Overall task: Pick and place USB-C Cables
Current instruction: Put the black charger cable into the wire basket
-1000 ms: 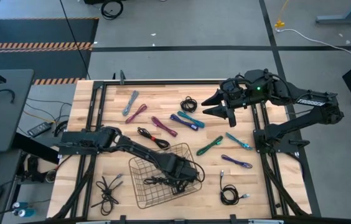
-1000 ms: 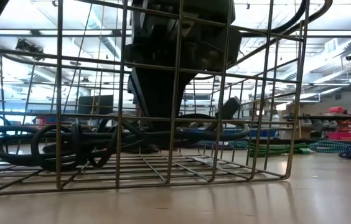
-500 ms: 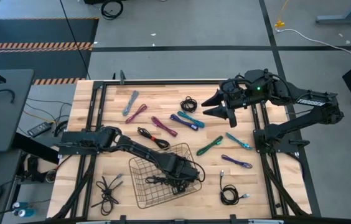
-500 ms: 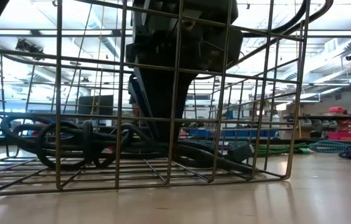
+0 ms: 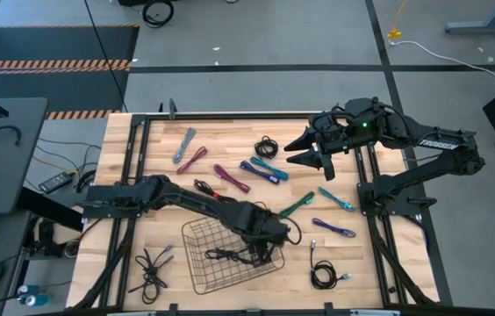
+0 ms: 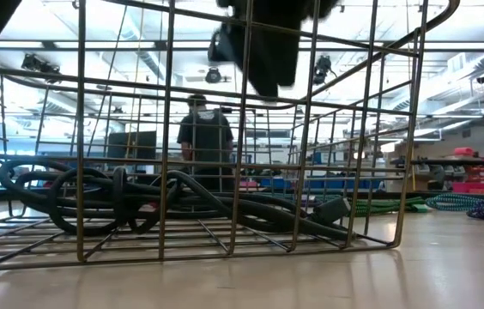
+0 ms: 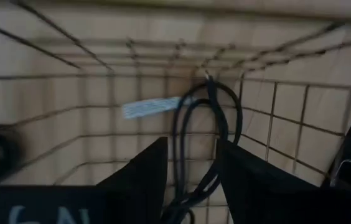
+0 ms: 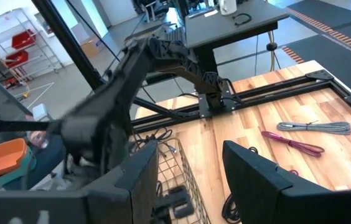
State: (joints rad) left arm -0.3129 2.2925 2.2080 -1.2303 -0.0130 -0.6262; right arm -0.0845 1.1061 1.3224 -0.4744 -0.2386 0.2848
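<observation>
A black USB-C cable lies loose on the floor of the wire mesh basket, also seen in the low view as the black cable. My left gripper hangs open above it, clear of the basket's floor, at the basket's right part. More cables lie on the table: purple, blue and teal, green, a black coil. My right gripper waits open in the air at the far right.
Other cables lie at the far left and near left of the table. The basket's upright wire walls stand around the black cable. A person stands in the room beyond the table.
My left gripper has opened and let go of the black cable. The cable's raised end has dropped onto the basket's floor. The gripper has then gone up, out of the basket, and a little toward the table's right edge.
</observation>
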